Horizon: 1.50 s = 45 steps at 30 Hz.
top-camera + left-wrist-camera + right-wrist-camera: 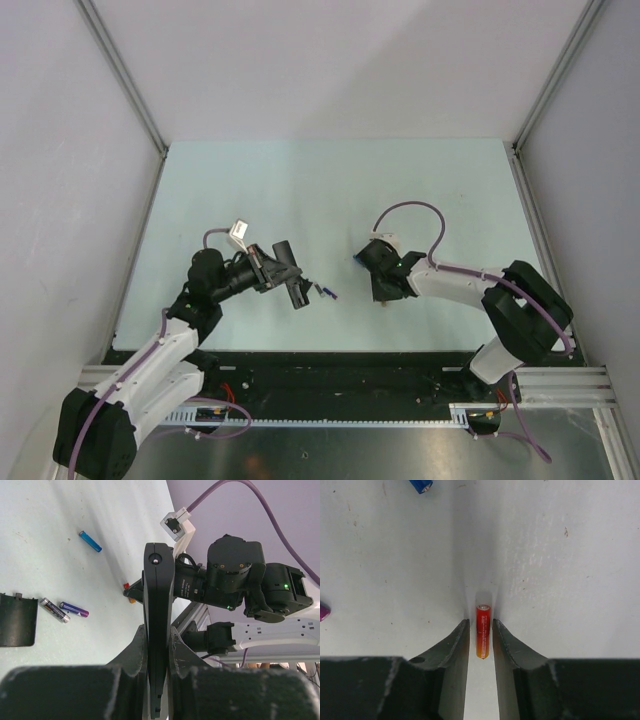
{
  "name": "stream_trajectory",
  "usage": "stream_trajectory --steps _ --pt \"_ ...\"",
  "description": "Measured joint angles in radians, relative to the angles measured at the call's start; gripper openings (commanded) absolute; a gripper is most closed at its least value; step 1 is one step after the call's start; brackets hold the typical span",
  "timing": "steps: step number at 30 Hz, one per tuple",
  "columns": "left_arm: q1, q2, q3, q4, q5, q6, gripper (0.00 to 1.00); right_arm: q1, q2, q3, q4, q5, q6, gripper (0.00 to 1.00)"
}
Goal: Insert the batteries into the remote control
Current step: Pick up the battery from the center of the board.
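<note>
My left gripper (159, 645) is shut on the remote control (159, 595), a slim black bar held flat above the table; in the top view it (288, 268) sits left of centre. The red-orange battery (483, 630) lies on the table between the fingers of my right gripper (481, 622), which is open, with a thin gap on each side. A silver-dark battery (55, 610) and a purple battery (74, 609) lie side by side, showing in the top view as a small pair (325, 292). A blue battery (90, 541) lies farther off.
The black back panel (17, 620) lies flat on the table by the two batteries. The pale green table (330, 190) is walled by grey panels on three sides. The right arm (470, 285) reaches in from the right.
</note>
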Motion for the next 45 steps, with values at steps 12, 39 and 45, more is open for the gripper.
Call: stream_trajectory --steps 12,39,45 --pt "0.000 0.000 0.000 0.000 -0.005 0.000 0.00 -0.027 0.016 0.019 -0.002 -0.040 -0.027 0.33" --pt "0.000 -0.007 -0.001 0.004 -0.005 0.000 0.00 -0.041 0.046 0.056 -0.017 -0.061 -0.048 0.00" --pt "-0.002 0.012 0.001 0.008 -0.007 -0.014 0.00 -0.047 0.023 0.056 -0.023 -0.059 -0.043 0.00"
